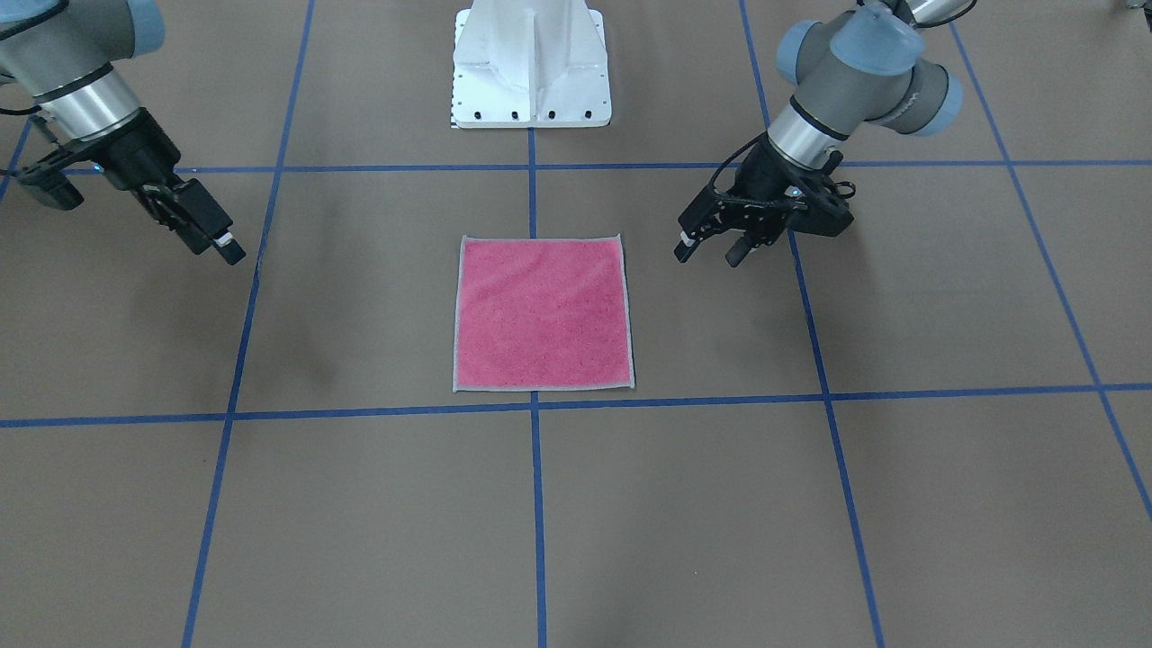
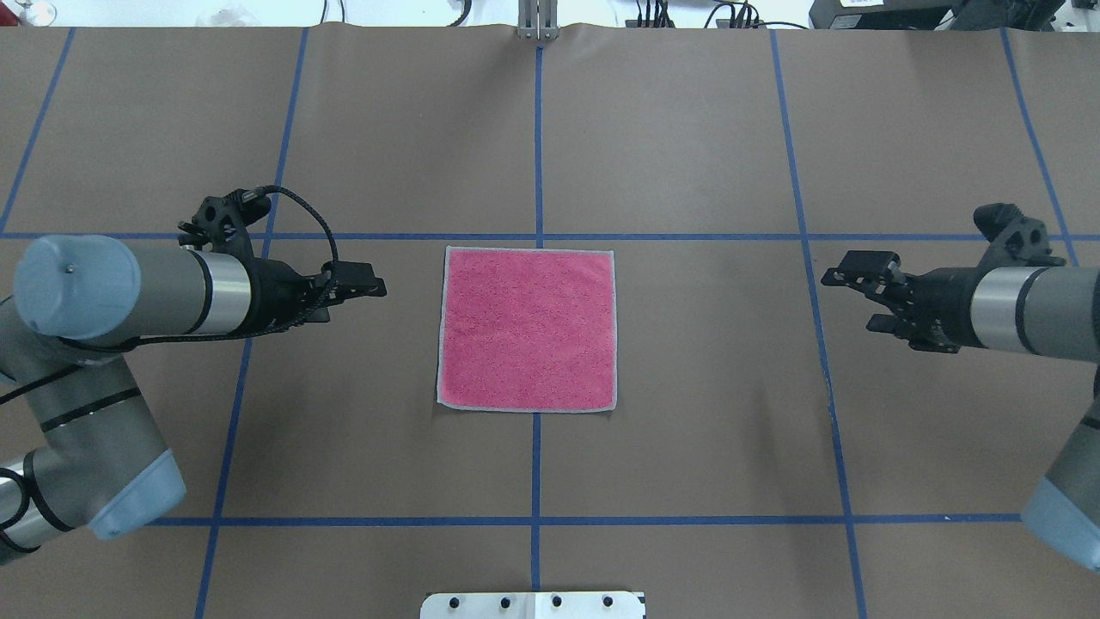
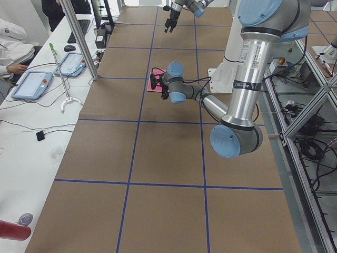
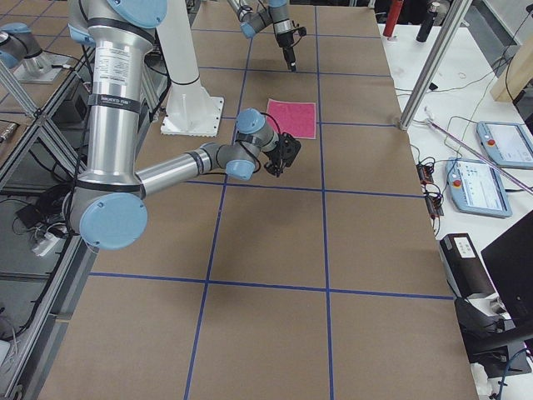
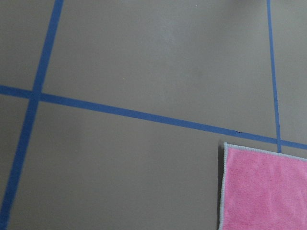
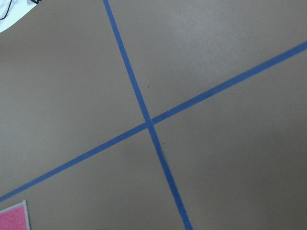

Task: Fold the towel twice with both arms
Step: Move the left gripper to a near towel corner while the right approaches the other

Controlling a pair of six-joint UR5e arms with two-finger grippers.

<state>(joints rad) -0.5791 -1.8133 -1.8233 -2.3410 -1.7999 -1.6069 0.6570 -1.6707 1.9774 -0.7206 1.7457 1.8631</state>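
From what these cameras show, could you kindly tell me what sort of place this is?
Probably a robotics lab workcell: two silver-grey jointed robot arms at a brown table gridded with blue tape, and a white side bench holding blue-grey control pendants.

Brown table [image 2: 687, 129] gridded with blue tape [image 2: 538, 155]; pink towel [image 2: 527, 327] lies flat at centre, white pedestal [image 1: 531, 63] at robot's edge.

Bare table [image 2: 687, 344] flanking towel [image 2: 527, 327] (left gripper [image 1: 709, 256], right gripper [image 2: 846, 301] well off), white pedestal [image 1: 531, 63] on its robot side

Towel [image 5: 264, 191] mostly beyond left wrist view's edge; underside unseen
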